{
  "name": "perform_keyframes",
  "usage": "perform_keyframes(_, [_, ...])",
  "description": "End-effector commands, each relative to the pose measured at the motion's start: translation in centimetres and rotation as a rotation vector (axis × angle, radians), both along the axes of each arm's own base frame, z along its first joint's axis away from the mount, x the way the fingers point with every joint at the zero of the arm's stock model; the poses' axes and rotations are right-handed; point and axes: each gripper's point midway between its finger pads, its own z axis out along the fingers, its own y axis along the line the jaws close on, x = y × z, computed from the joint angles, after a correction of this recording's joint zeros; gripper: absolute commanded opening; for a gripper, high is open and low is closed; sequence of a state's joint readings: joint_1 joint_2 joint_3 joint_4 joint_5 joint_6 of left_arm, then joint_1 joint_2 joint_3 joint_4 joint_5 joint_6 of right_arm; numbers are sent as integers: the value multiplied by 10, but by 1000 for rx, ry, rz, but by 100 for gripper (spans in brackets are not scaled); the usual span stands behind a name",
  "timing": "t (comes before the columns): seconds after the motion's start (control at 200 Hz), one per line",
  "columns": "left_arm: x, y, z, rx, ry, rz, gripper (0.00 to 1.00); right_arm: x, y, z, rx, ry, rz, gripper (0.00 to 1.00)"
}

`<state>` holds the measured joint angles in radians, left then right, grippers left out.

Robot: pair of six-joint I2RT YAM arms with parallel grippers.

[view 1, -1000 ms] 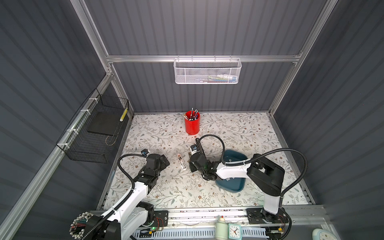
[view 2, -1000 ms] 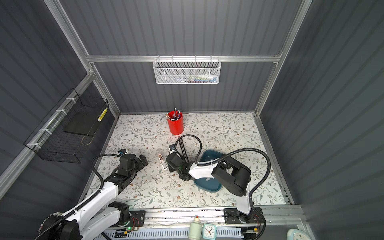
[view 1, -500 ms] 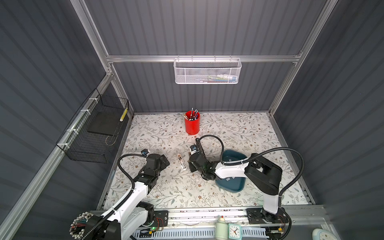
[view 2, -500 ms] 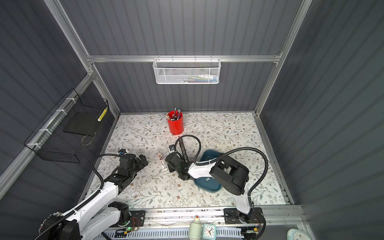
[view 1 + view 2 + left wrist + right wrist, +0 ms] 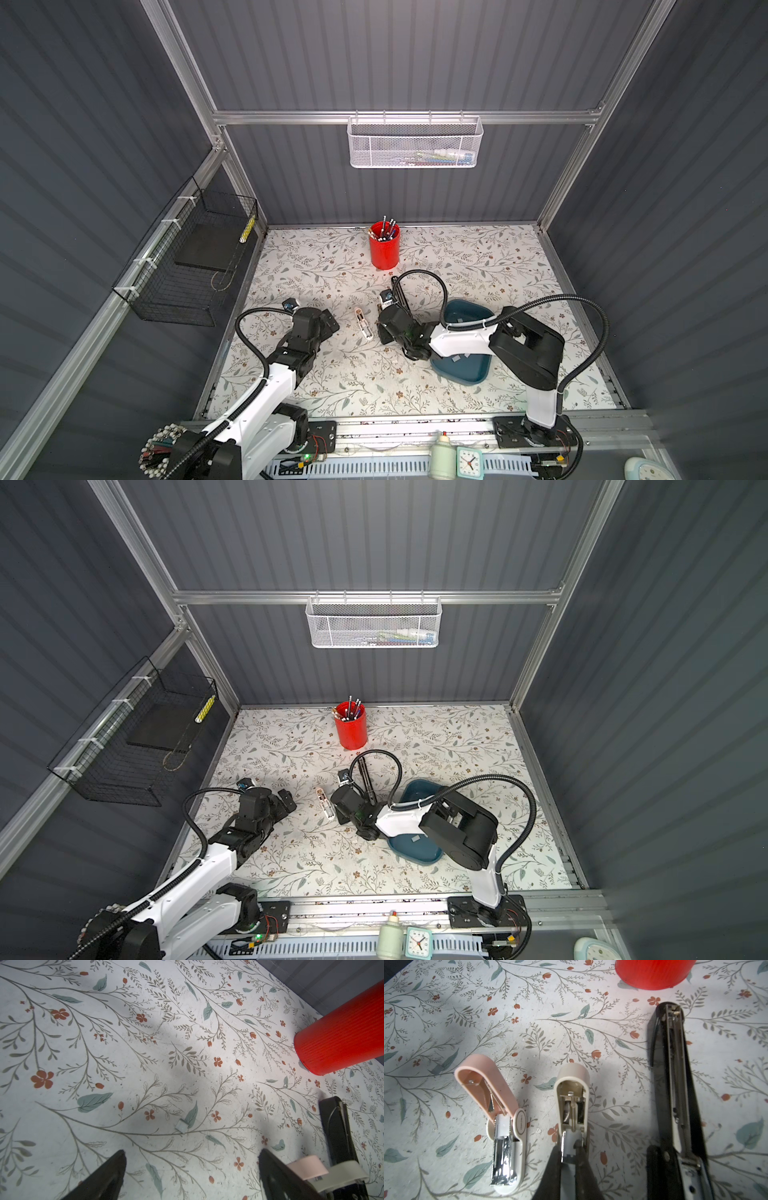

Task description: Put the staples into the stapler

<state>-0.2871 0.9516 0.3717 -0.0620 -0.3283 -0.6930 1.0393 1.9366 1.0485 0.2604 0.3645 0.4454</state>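
Right gripper (image 5: pixel 568 1146) pinches staples (image 5: pixel 568 1174) — pale; flat.

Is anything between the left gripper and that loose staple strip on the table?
Nothing visible: only bare floral tabletop lies between the open left gripper and the staple strip; the pink stapler sits aside.

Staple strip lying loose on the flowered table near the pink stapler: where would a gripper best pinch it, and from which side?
Pinch the staple strip across its two opposite side faces, coming straight down from above. It is small and lies low on the table, so nothing can slip under it. The open left gripper, with the strip just ahead, seems best placed.
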Motion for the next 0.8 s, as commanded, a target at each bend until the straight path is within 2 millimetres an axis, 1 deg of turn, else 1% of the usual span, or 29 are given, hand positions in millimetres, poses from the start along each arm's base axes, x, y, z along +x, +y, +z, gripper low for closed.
perform_keyframes(0.0, [7,-2,12,-15,-30,6,100,5,2,0,5,8,-17,8])
perform_keyframes(0.795, [7,-2,12,-18,-30,4,100,6,1,-6,-7,22,-33,9])
